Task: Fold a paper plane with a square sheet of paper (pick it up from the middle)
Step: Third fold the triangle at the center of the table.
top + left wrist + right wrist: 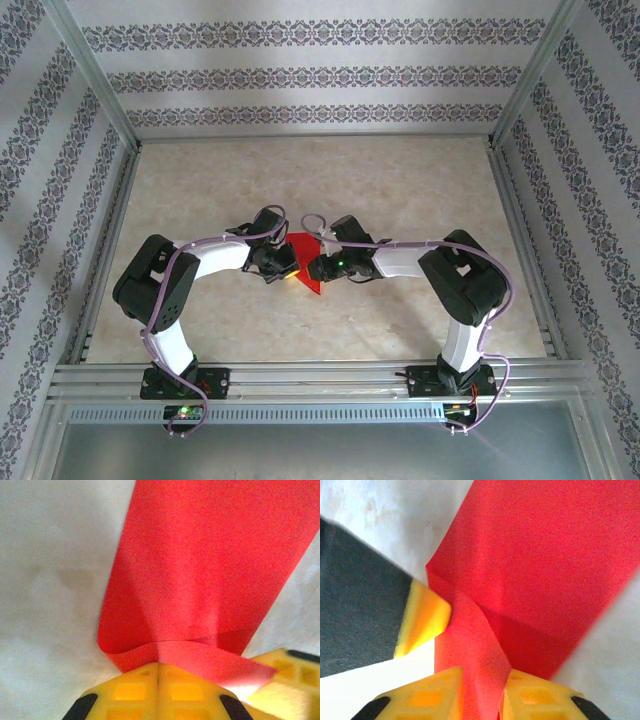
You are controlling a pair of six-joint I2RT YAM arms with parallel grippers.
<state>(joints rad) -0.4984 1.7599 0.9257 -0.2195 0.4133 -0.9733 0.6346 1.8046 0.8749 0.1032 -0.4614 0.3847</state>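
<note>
Finds the square sheet of paper (200,570) humped into a ridge right at both sets of fingertips, with the rest spreading flat away from them. Shows the left gripper (157,669) with its fingers pressed together, seemingly nipping the raised fold at their very tips. Shows the right gripper (482,681) with its fingers parted, the ridge standing loosely in the gap between them and one yellow tip of the left gripper just beside. Looks, judging by that, like a crease passing from one pinch to the other: hold the left pinch firm, slip the right fingers clear without dragging the ridge, then close further along the fold so the edges line up. Beyond the fingers, rests on a pale mottled table (400,190), hemmed by a metal frame (300,372) and walls (300,75) papered in patterned bands.
</note>
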